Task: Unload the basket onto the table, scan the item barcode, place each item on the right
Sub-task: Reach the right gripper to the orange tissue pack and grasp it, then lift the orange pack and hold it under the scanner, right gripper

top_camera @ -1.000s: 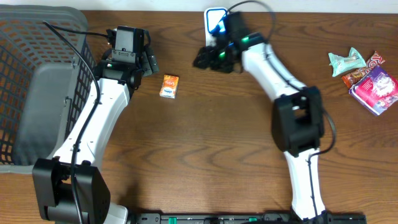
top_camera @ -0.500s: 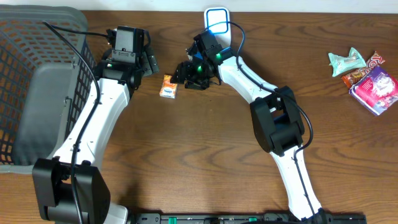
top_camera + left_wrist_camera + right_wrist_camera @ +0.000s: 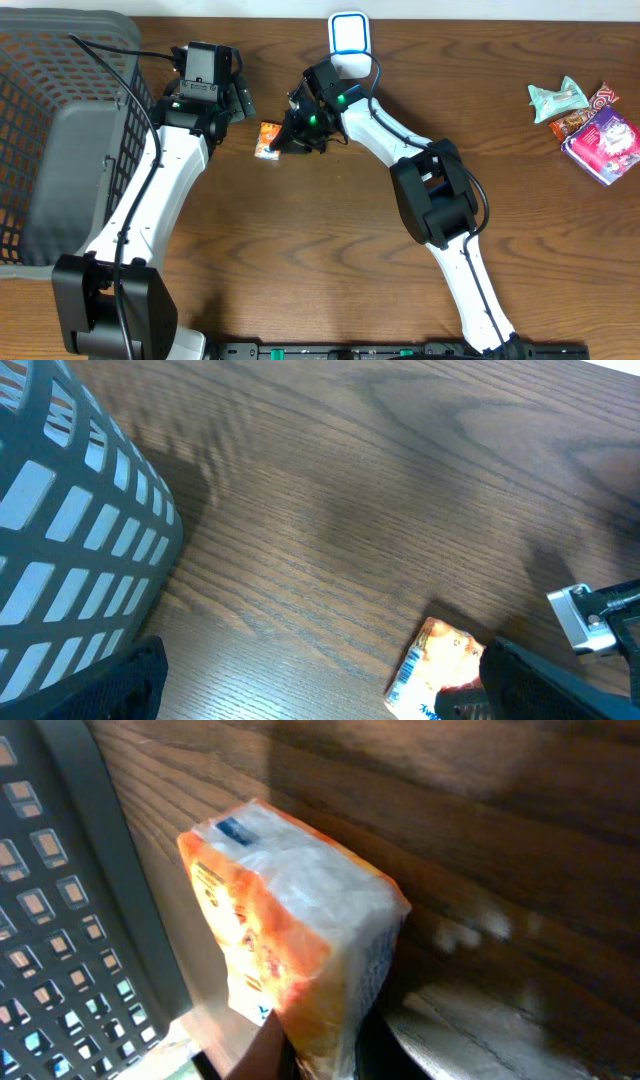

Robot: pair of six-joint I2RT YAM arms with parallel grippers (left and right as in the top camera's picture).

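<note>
The item is a small orange and white packet [image 3: 267, 140] lying on the wooden table. My right gripper [image 3: 288, 136] reaches it from the right and is shut on it. In the right wrist view the packet [image 3: 290, 920] lies mid-frame, its lower end pinched between that gripper's [image 3: 330, 1055] fingers. The left wrist view shows the packet [image 3: 440, 665] with barcode lines on its white edge. My left gripper [image 3: 238, 100] hovers open just left of and behind the packet, holding nothing. The white and blue scanner [image 3: 349, 33] stands at the table's back edge.
A large dark plastic basket [image 3: 60, 140] fills the left side, close to the left arm. Several snack packets [image 3: 590, 120] lie at the far right. The right arm's forearm [image 3: 385, 120] stretches across the middle back of the table.
The right gripper has swung left from beside the scanner to the packet and closed on it. The packet has shifted slightly left. The left arm has not moved.
</note>
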